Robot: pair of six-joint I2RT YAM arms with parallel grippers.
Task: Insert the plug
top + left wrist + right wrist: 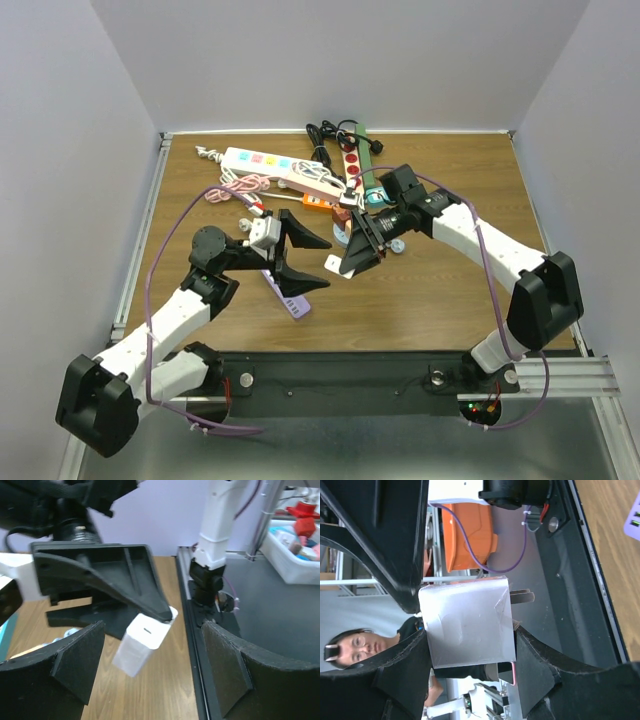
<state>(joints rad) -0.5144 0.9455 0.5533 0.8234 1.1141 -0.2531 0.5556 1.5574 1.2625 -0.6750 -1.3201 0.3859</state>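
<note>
Right claw: clamped on plug, held above tabletop | left claw: wide open, empty, just beside | plug: likely light, rigid, slick; grip flat faces, prongs clear

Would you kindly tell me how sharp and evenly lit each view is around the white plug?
Top view: sharp, evenly lit, soft shadows under the arms. Left wrist view: the white plug is slightly soft; the near fingers of the left claw are blurred. Right wrist view: the plug has a dull sheen, and the right claw gripping it is dark, with little detail.
</note>
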